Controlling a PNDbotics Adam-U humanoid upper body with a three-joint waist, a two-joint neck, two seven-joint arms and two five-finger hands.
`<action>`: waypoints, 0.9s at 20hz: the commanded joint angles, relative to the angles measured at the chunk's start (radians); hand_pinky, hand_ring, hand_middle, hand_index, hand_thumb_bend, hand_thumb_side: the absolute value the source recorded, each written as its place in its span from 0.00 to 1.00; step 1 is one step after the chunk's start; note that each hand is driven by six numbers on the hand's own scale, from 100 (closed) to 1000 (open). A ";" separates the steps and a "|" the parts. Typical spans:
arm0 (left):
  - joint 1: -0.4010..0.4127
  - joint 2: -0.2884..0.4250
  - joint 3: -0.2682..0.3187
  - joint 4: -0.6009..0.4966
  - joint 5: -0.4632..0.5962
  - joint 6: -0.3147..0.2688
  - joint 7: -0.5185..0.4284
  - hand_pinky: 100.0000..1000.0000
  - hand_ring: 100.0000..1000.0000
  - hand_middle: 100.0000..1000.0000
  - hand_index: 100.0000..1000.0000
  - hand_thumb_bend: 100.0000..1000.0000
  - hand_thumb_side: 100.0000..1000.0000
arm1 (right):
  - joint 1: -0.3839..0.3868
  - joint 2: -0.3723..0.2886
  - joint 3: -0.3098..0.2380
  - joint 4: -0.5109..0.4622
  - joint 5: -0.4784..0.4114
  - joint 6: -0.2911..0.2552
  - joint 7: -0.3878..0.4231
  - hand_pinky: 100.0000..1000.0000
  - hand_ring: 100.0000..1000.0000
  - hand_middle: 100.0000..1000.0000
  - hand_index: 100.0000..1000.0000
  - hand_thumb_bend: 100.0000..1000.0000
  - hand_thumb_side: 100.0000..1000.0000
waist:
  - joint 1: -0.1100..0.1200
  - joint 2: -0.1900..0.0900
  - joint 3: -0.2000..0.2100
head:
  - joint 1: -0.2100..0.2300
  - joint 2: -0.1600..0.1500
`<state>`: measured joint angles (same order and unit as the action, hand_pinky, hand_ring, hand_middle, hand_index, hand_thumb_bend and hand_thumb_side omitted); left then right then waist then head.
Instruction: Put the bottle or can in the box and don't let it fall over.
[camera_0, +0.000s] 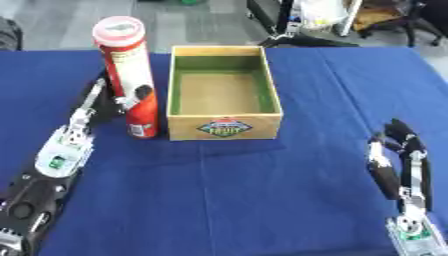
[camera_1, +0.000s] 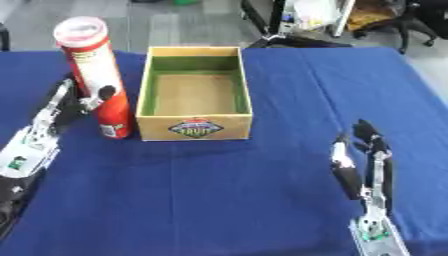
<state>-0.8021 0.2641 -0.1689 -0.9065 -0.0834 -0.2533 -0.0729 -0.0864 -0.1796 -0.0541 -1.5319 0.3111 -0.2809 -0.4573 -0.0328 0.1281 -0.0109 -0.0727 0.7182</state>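
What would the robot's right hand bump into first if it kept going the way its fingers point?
Probably nothing: the right hand points up the bare blue tablecloth, right of the wooden box.

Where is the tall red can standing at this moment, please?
The tall red can stands upright on the blue table, just left of the wooden box, with the left hand curled around it.

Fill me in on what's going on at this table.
The robot's left hand is curled around a tall red can that stands upright on the blue table, just left of an open wooden box. Nothing shows inside the box, so the can is not yet in it. The right hand rests open near the lower right corner.
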 joint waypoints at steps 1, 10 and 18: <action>-0.022 0.007 0.001 -0.006 -0.011 -0.002 -0.008 0.77 0.81 0.84 0.97 0.69 0.54 | -0.009 -0.007 0.000 -0.007 -0.005 -0.002 0.005 0.74 0.80 0.74 0.86 0.00 0.47 | 0.002 -0.010 -0.002 | 0.000 -0.007; -0.017 0.007 -0.003 -0.006 -0.017 -0.023 -0.061 0.65 0.74 0.77 0.95 0.61 0.47 | -0.008 -0.006 -0.001 -0.008 -0.007 -0.001 0.005 0.74 0.80 0.73 0.86 0.00 0.47 | 0.000 -0.010 -0.001 | -0.001 -0.008; -0.015 0.004 0.001 -0.004 -0.027 -0.027 -0.085 0.51 0.56 0.59 0.85 0.24 0.23 | -0.007 -0.006 -0.003 -0.008 -0.008 -0.001 0.005 0.74 0.79 0.73 0.86 0.00 0.48 | -0.001 -0.011 0.000 | -0.003 -0.009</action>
<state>-0.8017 0.2637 -0.1690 -0.9015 -0.1083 -0.2817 -0.1524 -0.0865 -0.1795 -0.0543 -1.5319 0.3062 -0.2793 -0.4547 -0.0335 0.1281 -0.0110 -0.0732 0.7182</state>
